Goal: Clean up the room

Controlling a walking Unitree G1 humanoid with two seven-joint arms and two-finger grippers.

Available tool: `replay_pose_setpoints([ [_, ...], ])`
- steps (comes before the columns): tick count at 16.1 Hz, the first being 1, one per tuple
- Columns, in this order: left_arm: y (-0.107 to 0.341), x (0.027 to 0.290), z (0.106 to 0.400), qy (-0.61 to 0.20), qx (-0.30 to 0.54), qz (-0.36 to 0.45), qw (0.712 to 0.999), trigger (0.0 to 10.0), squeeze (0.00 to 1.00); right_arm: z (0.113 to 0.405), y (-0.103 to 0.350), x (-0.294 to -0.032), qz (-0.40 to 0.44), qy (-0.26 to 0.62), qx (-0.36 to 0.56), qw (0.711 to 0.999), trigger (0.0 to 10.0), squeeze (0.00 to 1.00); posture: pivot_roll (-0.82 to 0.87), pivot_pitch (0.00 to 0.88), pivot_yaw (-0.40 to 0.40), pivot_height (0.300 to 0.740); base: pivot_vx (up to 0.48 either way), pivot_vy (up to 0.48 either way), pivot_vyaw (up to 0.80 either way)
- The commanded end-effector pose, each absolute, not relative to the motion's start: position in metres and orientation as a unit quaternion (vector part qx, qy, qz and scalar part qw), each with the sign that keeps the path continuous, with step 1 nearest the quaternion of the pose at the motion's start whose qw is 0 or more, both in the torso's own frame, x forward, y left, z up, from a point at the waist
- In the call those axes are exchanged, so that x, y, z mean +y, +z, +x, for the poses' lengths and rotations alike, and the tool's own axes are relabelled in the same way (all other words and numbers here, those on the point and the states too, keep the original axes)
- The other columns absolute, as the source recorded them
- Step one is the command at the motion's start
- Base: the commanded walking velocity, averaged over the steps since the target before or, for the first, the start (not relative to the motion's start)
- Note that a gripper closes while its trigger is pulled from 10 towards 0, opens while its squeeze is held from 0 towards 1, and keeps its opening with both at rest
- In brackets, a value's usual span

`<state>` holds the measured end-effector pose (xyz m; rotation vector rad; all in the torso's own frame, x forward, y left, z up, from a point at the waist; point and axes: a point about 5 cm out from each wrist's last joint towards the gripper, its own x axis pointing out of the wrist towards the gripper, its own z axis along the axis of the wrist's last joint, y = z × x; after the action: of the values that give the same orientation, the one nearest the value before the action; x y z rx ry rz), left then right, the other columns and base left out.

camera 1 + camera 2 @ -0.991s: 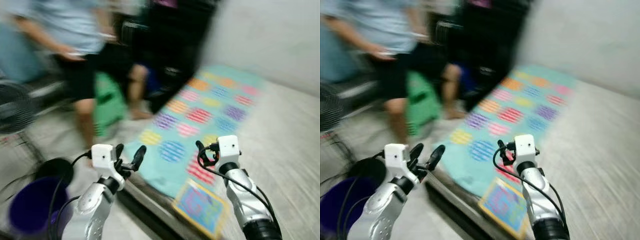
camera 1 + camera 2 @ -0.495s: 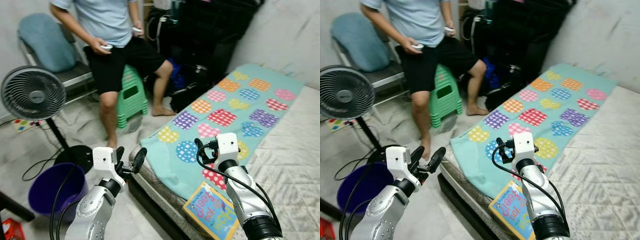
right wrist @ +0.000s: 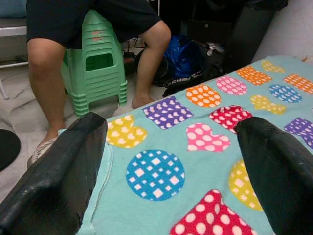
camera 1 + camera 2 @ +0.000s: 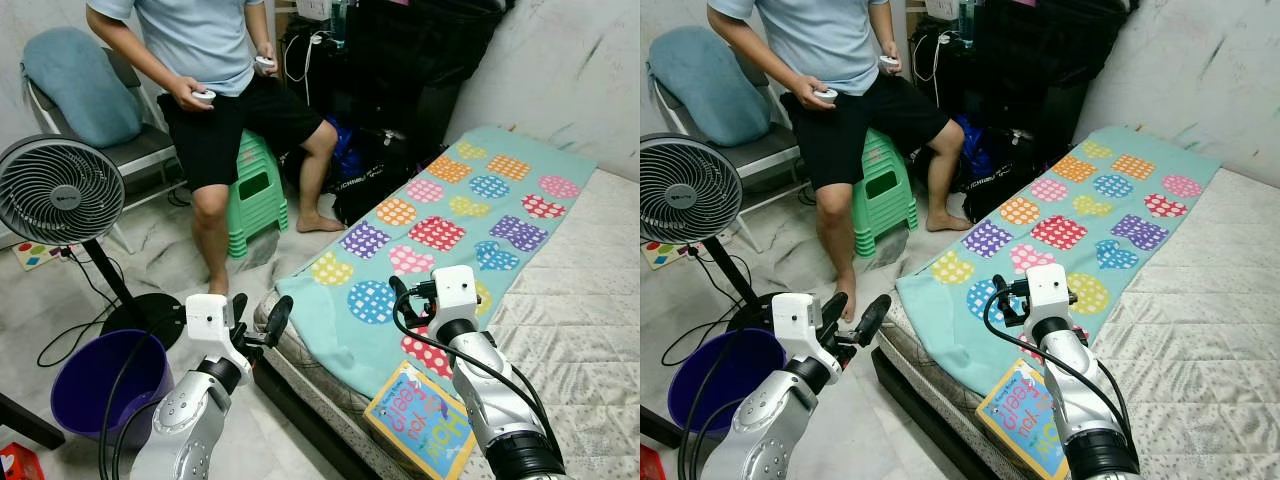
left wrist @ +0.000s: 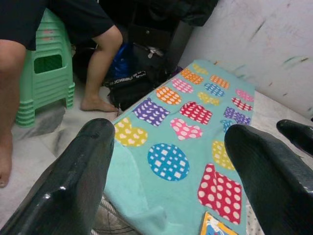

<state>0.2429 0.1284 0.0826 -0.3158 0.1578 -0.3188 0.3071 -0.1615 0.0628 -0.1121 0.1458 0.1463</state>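
The book (image 4: 422, 420) lies flat at the mattress (image 4: 590, 330) edge, below and behind my right gripper (image 4: 408, 305), long axis slanting toward the blanket (image 4: 450, 215); my right arm is nearer. Both grippers hover spread and empty, the left gripper (image 4: 258, 318) off the bed over the floor

Soft teal cloth blanket (image 4: 440, 220) with bright patches lies matt over a quilted white mattress (image 4: 590, 340). The book (image 4: 422, 420) cover looks like glossy card. Green stools (image 4: 258, 190) and the purple bucket (image 4: 95, 385) are smooth plastic. Black fingers (image 5: 73, 181) shine slightly; silver arm shells gleam. The floor (image 4: 160, 250) is pale, marbled.
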Motion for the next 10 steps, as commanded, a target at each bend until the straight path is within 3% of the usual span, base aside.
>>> replay_pose_setpoints([
  [1, 0.0841, 0.1286, 0.2457, -0.157, 0.077, -0.153, 0.973, 10.0, 0.00, 0.3081, 0.0634, -0.1625, -0.056, 0.069, 0.072, 0.993, 10.0, 0.00, -0.09, 0.000, -0.008, 0.740, 0.000, 0.000, 0.00],
  [5, 0.0846, 0.1281, 0.2452, -0.158, 0.077, -0.155, 0.972, 10.0, 0.00, 0.3078, 0.0625, -0.1624, -0.054, 0.069, 0.075, 0.993, 10.0, 0.00, -0.09, 0.000, -0.008, 0.740, 0.000, 0.000, 0.00],
  [10, 0.0844, 0.1278, 0.2454, -0.158, 0.078, -0.154, 0.972, 10.0, 0.00, 0.3088, 0.0624, -0.1647, -0.054, 0.061, 0.078, 0.994, 10.0, 0.00, -0.09, 0.000, -0.009, 0.740, 0.000, 0.000, -0.80],
])
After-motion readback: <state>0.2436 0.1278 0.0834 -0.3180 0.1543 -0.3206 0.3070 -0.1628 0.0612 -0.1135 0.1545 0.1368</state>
